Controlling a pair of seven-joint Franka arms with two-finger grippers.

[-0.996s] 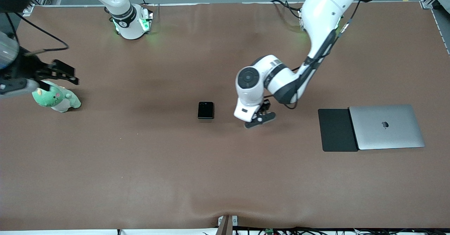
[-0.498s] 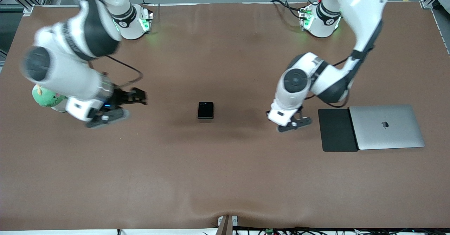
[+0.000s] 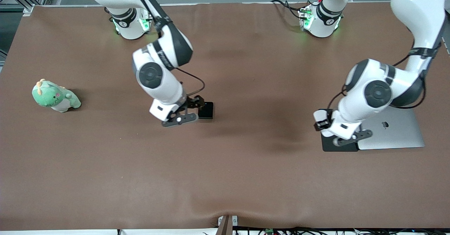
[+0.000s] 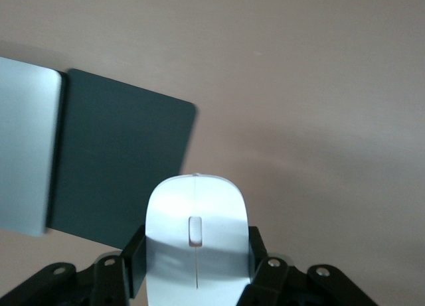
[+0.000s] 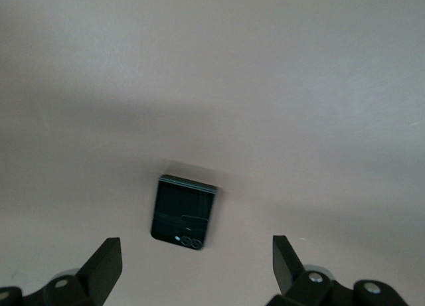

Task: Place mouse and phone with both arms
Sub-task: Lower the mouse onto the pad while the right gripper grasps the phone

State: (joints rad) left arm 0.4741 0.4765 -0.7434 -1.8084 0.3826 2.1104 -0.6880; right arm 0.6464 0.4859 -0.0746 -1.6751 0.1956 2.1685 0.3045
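The white mouse (image 4: 197,226) is clamped between the fingers of my left gripper (image 4: 196,254), which is shut on its sides. In the front view the left gripper (image 3: 321,122) hangs over the edge of the black mouse pad (image 3: 328,146) that faces the table's middle. The small black phone (image 3: 207,110) lies flat in the middle of the table. My right gripper (image 3: 194,104) hovers high just beside it, toward the right arm's end, partly covering it. In the right wrist view the right gripper (image 5: 197,265) stands open and empty, with the phone (image 5: 182,212) just ahead of its fingertips.
A closed silver laptop (image 3: 397,133) lies against the mouse pad, toward the left arm's end; the pad (image 4: 119,160) and laptop (image 4: 26,147) also show in the left wrist view. A green plush toy (image 3: 56,96) sits near the right arm's end. Brown tabletop surrounds the phone.
The right arm swung from beside the plush toy to the phone. The left arm carried the mouse from beside the phone over to the mouse pad's edge.
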